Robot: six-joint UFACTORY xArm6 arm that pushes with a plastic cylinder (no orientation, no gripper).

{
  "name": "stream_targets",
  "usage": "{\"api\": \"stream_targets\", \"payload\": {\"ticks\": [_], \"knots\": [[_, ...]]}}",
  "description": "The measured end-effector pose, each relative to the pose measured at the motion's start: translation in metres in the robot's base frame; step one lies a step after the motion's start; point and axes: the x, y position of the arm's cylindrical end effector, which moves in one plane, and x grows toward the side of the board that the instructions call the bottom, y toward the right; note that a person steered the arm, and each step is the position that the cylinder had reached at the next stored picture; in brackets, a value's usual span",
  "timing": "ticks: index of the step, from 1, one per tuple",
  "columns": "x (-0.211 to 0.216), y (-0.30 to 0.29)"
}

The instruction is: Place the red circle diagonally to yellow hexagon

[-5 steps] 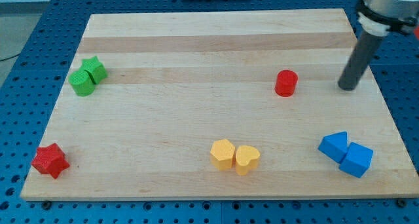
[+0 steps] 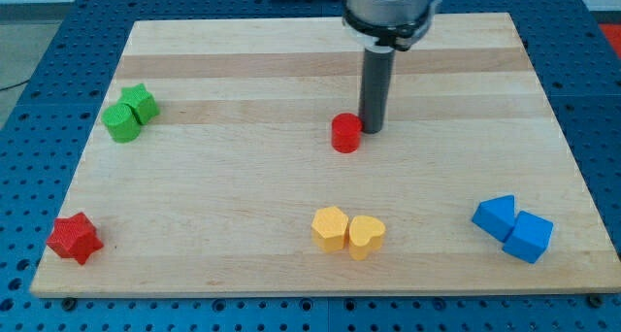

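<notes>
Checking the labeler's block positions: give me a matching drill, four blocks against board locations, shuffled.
Column one:
1. red circle
2. red star
3. yellow hexagon
4. green star

Column two:
A. view's left, upper part
B. bottom edge, near the middle
C. beside my tip, on its left
D. view's bottom left corner

Pairs: 1-C, 2-D, 3-B, 4-A

Arm end: a silver-grey metal cylindrical housing (image 2: 388,7) with a dark band along its lower edge. Below it, a straight, smooth, dark grey rod (image 2: 375,84), round in section, plain down to my tip (image 2: 372,130).
</notes>
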Motion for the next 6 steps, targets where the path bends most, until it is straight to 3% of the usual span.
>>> {"api": "stream_targets", "payload": {"ticks": [2,6], "knots": [[0.015,-0.041],[0.086,-0.050]]}}
